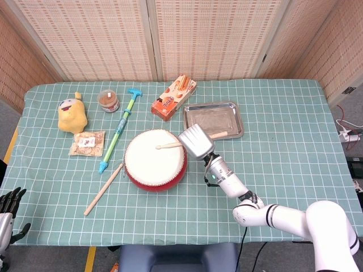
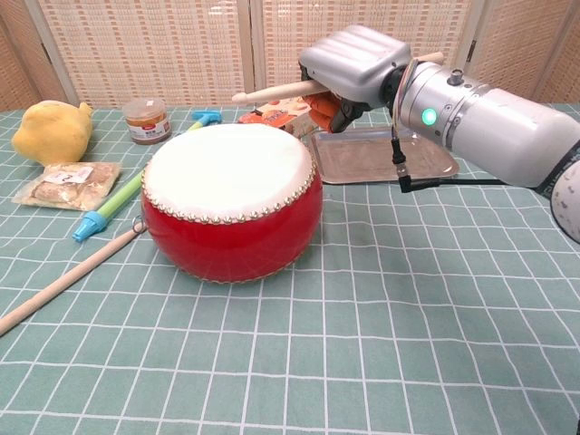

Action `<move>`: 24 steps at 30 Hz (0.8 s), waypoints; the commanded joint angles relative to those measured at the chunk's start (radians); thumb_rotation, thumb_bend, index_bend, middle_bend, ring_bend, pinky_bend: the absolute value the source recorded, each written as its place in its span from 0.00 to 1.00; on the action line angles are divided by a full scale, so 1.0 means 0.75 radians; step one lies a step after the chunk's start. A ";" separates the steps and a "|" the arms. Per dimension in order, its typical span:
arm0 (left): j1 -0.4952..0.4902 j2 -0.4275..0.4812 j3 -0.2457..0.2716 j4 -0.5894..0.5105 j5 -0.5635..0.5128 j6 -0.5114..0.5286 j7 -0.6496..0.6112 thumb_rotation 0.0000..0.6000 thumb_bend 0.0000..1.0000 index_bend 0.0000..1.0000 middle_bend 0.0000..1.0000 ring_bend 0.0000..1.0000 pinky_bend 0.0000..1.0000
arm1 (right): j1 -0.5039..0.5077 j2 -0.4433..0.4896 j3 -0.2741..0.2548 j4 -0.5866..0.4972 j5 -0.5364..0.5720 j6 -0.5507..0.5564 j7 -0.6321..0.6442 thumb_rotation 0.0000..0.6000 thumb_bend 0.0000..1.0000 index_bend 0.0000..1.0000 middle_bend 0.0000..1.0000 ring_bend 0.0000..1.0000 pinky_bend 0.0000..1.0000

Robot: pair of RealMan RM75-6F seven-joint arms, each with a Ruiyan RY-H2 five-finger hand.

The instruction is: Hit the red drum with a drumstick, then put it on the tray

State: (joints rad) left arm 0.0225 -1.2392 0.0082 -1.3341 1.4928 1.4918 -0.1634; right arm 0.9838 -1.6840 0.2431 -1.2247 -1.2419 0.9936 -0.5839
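Now I see the round red drum with white skin [image 2: 230,205] at the table centre, the flat steel tray [image 2: 381,156] just behind it to the right. My right hand [image 2: 355,65] grips the wooden drumstick [image 2: 272,91], tip raised above the drum. My left hand [image 1: 8,211] hangs with fingers apart, holding nothing.

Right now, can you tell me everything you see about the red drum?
The red drum is round and squat, with a shiny red body and a white skin on top, edged by a ring of small studs. A small metal ring hangs on its side. It sits upright on the green checked tablecloth. The drumstick in the right hand hangs above the skin, not touching it.
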 commanded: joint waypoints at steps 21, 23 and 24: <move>0.007 0.000 0.003 0.001 -0.004 0.001 0.004 1.00 0.25 0.00 0.00 0.00 0.00 | 0.002 -0.029 -0.029 0.037 0.011 -0.046 -0.004 1.00 0.54 0.89 0.84 0.98 1.00; 0.008 0.000 0.004 0.001 -0.007 -0.002 0.006 1.00 0.25 0.00 0.00 0.00 0.00 | 0.006 -0.051 -0.060 0.078 0.023 -0.090 -0.032 1.00 0.54 0.89 0.84 0.98 1.00; 0.010 0.000 0.005 0.000 -0.008 -0.002 0.006 1.00 0.25 0.00 0.00 0.00 0.00 | 0.009 -0.062 -0.077 0.101 0.027 -0.112 -0.055 1.00 0.54 0.89 0.84 0.98 1.00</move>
State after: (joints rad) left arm 0.0296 -1.2390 0.0115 -1.3340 1.4869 1.4905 -0.1592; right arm 0.9873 -1.7143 0.2079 -1.1759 -1.2305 0.9371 -0.5999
